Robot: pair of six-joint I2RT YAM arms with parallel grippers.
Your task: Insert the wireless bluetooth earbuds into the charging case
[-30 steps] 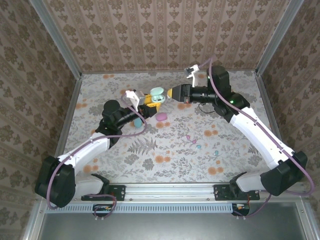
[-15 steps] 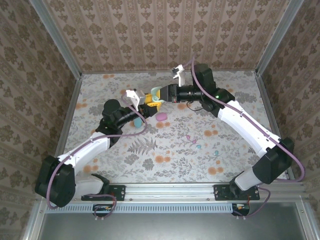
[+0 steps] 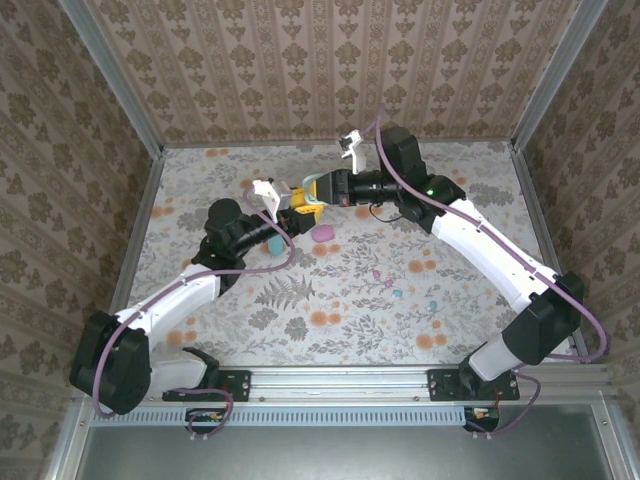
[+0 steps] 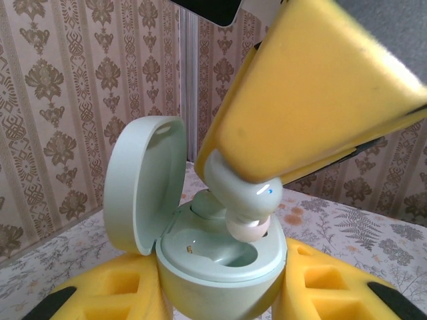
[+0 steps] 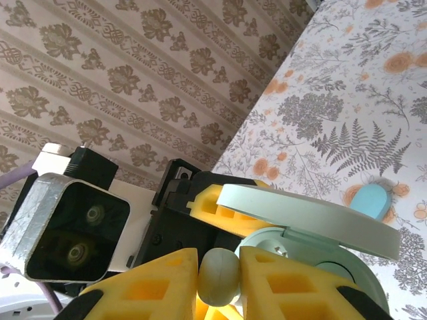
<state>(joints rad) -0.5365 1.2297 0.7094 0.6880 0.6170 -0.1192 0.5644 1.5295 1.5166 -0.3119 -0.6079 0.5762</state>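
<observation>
My left gripper (image 3: 298, 207) is shut on the body of a mint charging case (image 4: 220, 273), holding it upright above the table with its lid (image 4: 143, 180) swung open. My right gripper (image 5: 218, 280) is shut on a mint earbud (image 4: 243, 197), pinched between its yellow fingers (image 4: 313, 87). The bud's pale tip hangs just over the case's near empty socket, at the rim. A rounded mint shape, apparently another bud (image 4: 205, 204), sits in the far socket. Seen from above, the two grippers meet at the case (image 3: 311, 195) near the back of the table.
A pink case (image 3: 323, 232) and a blue case (image 3: 272, 244) lie on the floral table just below the grippers. Tiny loose buds (image 3: 377, 274) (image 3: 397, 293) (image 3: 433, 305) lie right of centre. Patterned walls enclose the table.
The right arm has swung left, carrying the earbud from beside the case to directly over its open socket. The left arm and the case have stayed put.
</observation>
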